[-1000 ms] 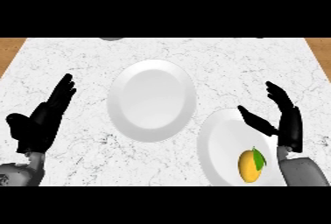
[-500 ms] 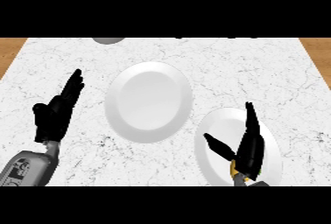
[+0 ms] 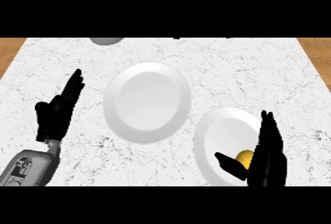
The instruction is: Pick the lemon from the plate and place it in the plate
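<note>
A yellow lemon [image 3: 245, 156] lies on the near right white plate [image 3: 223, 131], mostly hidden by my right hand [image 3: 266, 155]. That hand stands edge-on over the plate, fingers straight and pointing away, thumb reaching left below the lemon. It is open and not curled round the fruit. A second, larger white plate [image 3: 147, 101] lies bare at the counter's centre. My left hand [image 3: 58, 111] is open at the left, fingers straight and pointing up, apart from both plates.
The white marble counter [image 3: 226, 65] has wood edges at the far left and far right. A grey rounded object [image 3: 105, 40] shows partly at the top edge.
My right hand has shifted right and slightly back over the near plate, uncovering part of the lemon beside its thumb. The left hand stayed almost still.
</note>
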Controlling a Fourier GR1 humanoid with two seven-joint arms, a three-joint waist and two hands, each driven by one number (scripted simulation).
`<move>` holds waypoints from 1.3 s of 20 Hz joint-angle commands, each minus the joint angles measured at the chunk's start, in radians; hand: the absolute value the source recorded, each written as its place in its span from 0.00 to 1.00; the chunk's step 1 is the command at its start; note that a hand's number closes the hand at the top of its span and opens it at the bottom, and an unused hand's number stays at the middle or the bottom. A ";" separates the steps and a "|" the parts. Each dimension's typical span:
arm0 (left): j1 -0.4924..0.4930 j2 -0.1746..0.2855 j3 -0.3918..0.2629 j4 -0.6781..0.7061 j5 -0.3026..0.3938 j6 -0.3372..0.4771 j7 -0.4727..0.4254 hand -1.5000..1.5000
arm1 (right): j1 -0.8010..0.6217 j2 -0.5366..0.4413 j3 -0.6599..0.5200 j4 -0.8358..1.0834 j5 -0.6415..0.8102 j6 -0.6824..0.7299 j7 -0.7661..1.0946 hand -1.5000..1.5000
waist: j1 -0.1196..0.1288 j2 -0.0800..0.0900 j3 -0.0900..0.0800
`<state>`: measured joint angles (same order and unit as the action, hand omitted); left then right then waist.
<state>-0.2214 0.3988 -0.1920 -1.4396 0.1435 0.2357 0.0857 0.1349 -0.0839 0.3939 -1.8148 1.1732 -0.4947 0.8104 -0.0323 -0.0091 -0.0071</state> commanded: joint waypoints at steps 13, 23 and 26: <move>-0.039 -0.035 0.009 0.044 -0.027 -0.031 -0.020 0.50 | -0.060 0.083 -0.060 -0.424 -0.066 0.859 0.475 0.00 | 0.029 0.010 0.006; -0.047 -0.040 0.042 0.077 -0.035 -0.059 -0.051 0.50 | -0.034 0.080 -0.180 -0.256 -0.162 0.851 0.401 0.00 | 0.030 0.013 0.007; -0.039 -0.053 0.023 0.001 -0.055 -0.034 0.017 0.50 | -0.014 0.084 -0.180 -0.125 -0.144 0.755 0.341 0.00 | 0.038 0.009 0.008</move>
<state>-0.2630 0.3401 -0.1716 -1.3943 0.0976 0.1996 0.0669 0.1173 -0.0047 0.2458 -2.0442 1.0414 0.2592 1.0816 0.0012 0.0014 -0.0006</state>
